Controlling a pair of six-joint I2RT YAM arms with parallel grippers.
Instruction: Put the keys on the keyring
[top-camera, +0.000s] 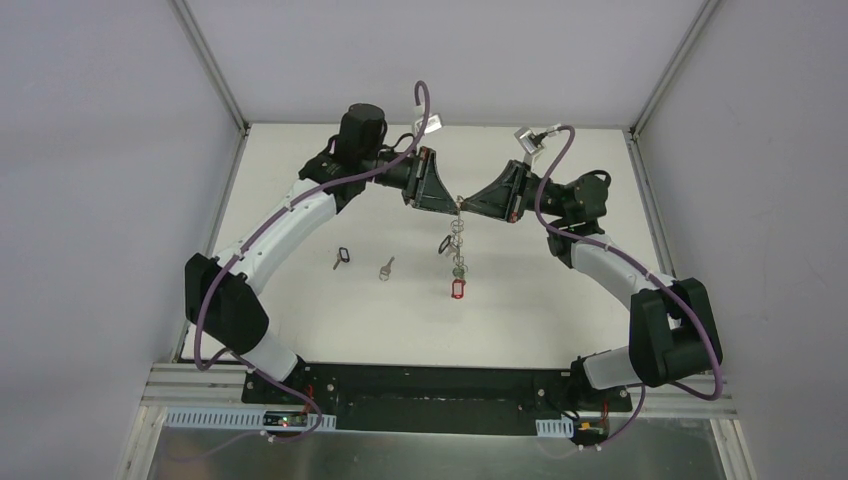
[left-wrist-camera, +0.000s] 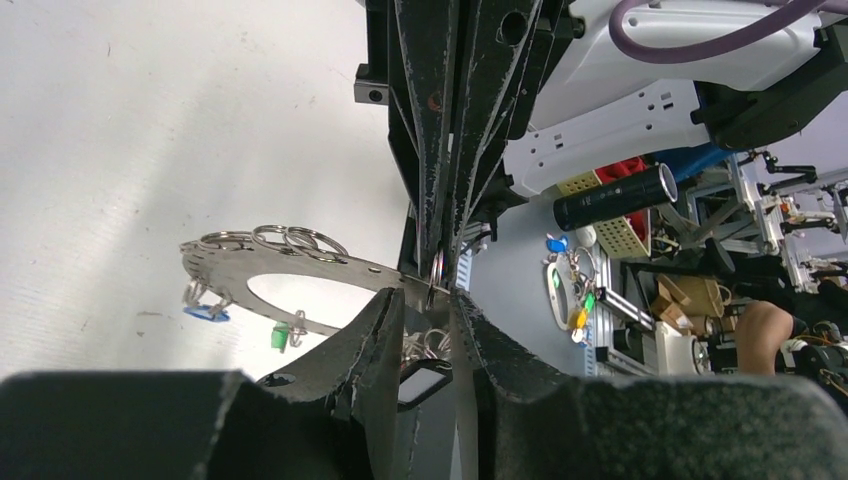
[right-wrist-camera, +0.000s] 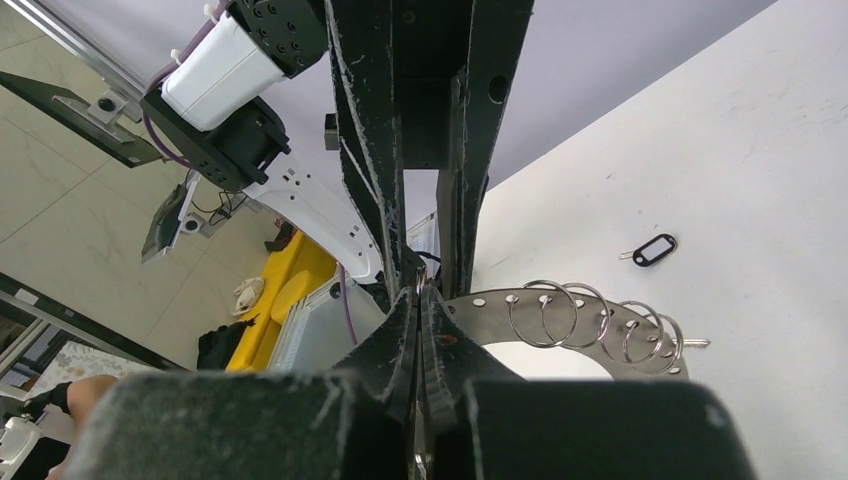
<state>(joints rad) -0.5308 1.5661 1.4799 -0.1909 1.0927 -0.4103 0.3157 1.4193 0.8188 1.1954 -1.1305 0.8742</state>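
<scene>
The keyring (top-camera: 458, 245) is a flat grey perforated metal hoop (left-wrist-camera: 230, 265) hanging above the table's middle, strung with small split rings (right-wrist-camera: 545, 312). Red (top-camera: 459, 289), blue (left-wrist-camera: 205, 313), green (left-wrist-camera: 280, 338) and black (left-wrist-camera: 425, 382) tags dangle from it. My right gripper (top-camera: 466, 200) (right-wrist-camera: 420, 295) is shut on a split ring at the hoop's top edge. My left gripper (top-camera: 452, 200) (left-wrist-camera: 432, 298) faces it, jaws slightly apart on either side of that same spot; contact is unclear. Two keys lie on the table to the left: one with a black tag (top-camera: 341, 257) (right-wrist-camera: 655, 249) and one plain silver (top-camera: 386, 267).
The white table (top-camera: 560, 300) is boxed in by pale walls with aluminium corner posts (top-camera: 215, 70) at the back. Both arm bases sit on the black plate (top-camera: 430, 395) at the near edge.
</scene>
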